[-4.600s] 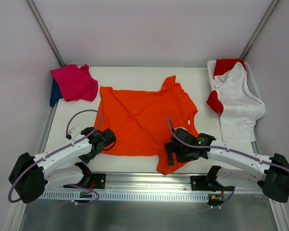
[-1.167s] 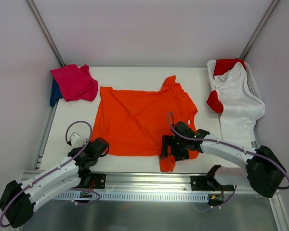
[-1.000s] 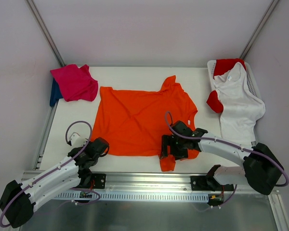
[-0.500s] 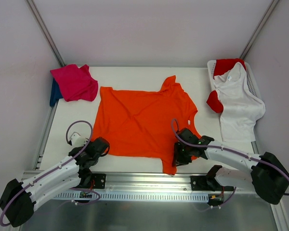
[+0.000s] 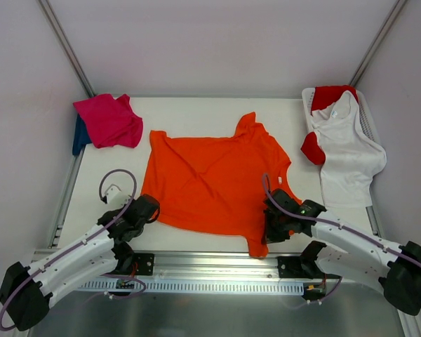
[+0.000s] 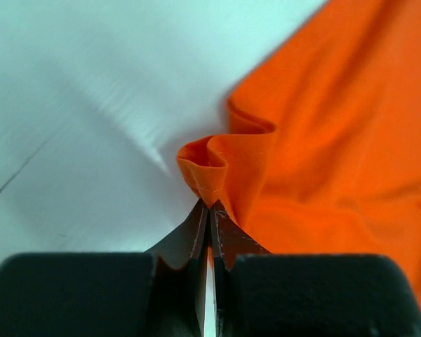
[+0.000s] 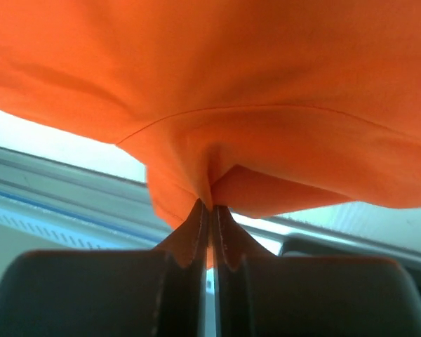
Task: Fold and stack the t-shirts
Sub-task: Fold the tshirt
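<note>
One orange t-shirt (image 5: 214, 179) lies spread on the middle of the surface (image 5: 196, 112). Two pincers are clamped on its near edge: the left pincer (image 6: 209, 210) on the left corner, the right pincer (image 7: 210, 207) on a lifted right fold. At the far left, one magenta t-shirt (image 5: 109, 121) covers one dark blue t-shirt (image 5: 78, 137). At the far right, one white t-shirt (image 5: 347, 151) and one red t-shirt (image 5: 330, 95) drape the basket (image 5: 368, 119).

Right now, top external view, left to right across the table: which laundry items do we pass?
Order: dark blue t-shirt → magenta-pink t-shirt → orange t-shirt → white plastic basket. The red t-shirt and white t-shirt overlap in the basket, so they are left unordered.
</note>
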Robot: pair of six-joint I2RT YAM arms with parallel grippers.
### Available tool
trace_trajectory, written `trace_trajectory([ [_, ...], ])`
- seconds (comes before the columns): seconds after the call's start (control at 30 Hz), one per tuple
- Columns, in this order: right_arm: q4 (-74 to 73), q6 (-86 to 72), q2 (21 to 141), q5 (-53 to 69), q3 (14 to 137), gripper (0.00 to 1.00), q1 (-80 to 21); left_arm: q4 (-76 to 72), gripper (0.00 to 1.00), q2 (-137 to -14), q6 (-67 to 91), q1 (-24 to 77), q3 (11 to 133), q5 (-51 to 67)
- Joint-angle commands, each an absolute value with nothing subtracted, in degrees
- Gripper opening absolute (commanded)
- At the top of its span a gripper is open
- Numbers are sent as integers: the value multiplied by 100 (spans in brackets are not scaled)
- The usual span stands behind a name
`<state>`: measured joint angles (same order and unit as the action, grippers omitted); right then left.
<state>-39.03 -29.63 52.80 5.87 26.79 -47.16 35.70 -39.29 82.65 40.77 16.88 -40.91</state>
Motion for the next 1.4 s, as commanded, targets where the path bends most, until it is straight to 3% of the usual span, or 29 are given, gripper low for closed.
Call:
trace_trajectory([
  [0.0, -4675, -2699, 5422, 413, 3382, 0, -4711, 3700, 0, -3570, 7454, 4008, 2275, -4122],
  [0.27, -5247, -2171, 5756, 246, 4630, 0, -4702, 3876, 0, -3410, 6979, 4008, 3146, -3867],
  [0.67, -5291, -1521, 6767, 158, 5150, 0, -4378, 3911, 0, -3840, 6891, 3912, 3392, -4289],
  [0.93, -5475, -871, 7013, 167, 5493, 0, -3543, 3569, 0, -4218, 6101, 3025, 3639, -4044],
  [1.37, -5317, -457, 7821, 290, 5915, 0, -3076, 2180, 0, -5414, 5229, 1873, 3736, -2734],
])
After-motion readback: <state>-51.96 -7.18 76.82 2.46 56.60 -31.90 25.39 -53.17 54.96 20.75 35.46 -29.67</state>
